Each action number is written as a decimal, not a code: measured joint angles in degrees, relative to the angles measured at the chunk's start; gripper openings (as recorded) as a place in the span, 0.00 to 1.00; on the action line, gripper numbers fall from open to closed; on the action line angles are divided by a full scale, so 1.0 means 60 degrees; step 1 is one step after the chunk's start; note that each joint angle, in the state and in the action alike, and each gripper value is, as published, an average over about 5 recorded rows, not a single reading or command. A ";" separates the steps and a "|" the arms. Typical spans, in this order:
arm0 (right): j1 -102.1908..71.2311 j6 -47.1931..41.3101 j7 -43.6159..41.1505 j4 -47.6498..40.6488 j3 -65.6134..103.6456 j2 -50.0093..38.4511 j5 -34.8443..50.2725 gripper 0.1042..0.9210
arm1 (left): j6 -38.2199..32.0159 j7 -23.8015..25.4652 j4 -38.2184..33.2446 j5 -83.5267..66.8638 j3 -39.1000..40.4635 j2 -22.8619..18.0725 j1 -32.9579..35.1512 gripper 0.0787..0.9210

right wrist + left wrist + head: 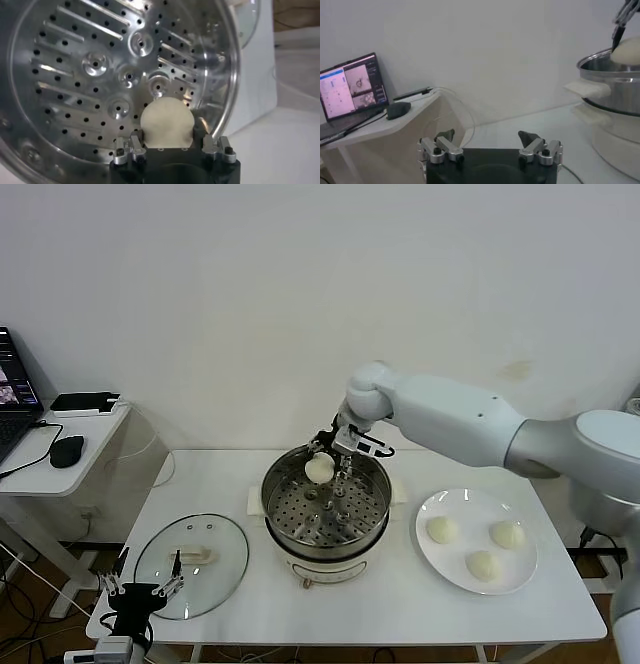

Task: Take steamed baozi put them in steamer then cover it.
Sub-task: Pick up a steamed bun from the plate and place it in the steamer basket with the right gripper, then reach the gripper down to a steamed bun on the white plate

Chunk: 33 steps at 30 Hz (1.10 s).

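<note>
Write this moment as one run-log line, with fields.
right pincer: shut on baozi, above steamer tray | left pincer: open, idle by cover | plate: three buns

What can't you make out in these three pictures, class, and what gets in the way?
- Right gripper fingertips: right wrist view, behind the bun it holds.
- Steamer inside: left wrist view, blocked by its wall, cut by the edge.
- Laptop: head view, cut off at the edge.
- Steamer base controls: too small.
</note>
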 measured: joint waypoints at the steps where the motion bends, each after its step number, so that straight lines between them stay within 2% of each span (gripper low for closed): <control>1: -0.0043 0.0087 0.0044 -0.0074 -0.0003 0.0045 -0.0150 0.61 | 0.0000 0.0000 -0.0004 -0.0001 -0.0007 -0.0006 0.0005 0.88; 8: -0.0232 0.0521 0.0298 -0.0405 -0.0008 0.0239 -0.0873 0.64 | -0.0004 0.0000 -0.0050 -0.0020 -0.0100 -0.0027 0.0050 0.88; 14: -0.0176 0.0583 0.0321 -0.0414 -0.0064 0.0235 -0.0955 0.83 | -0.0009 0.0000 -0.0098 -0.0028 -0.0128 -0.0031 0.0058 0.88; 18: 0.0055 0.0304 0.0105 -0.0227 -0.0068 0.0115 -0.0502 0.87 | -0.0007 0.0001 -0.0134 -0.0038 -0.0154 -0.0031 0.0050 0.88; 25: 0.0733 -0.1235 -0.0684 0.0538 0.0166 -0.0549 0.1002 0.88 | 0.0018 0.0026 -0.0194 -0.0125 -0.0242 0.0042 0.0014 0.88; 33: 0.1468 -0.3779 -0.1424 0.2051 0.0269 -0.2236 0.2822 0.88 | 0.0093 0.0091 -0.0153 -0.0287 -0.0276 0.0253 -0.0119 0.88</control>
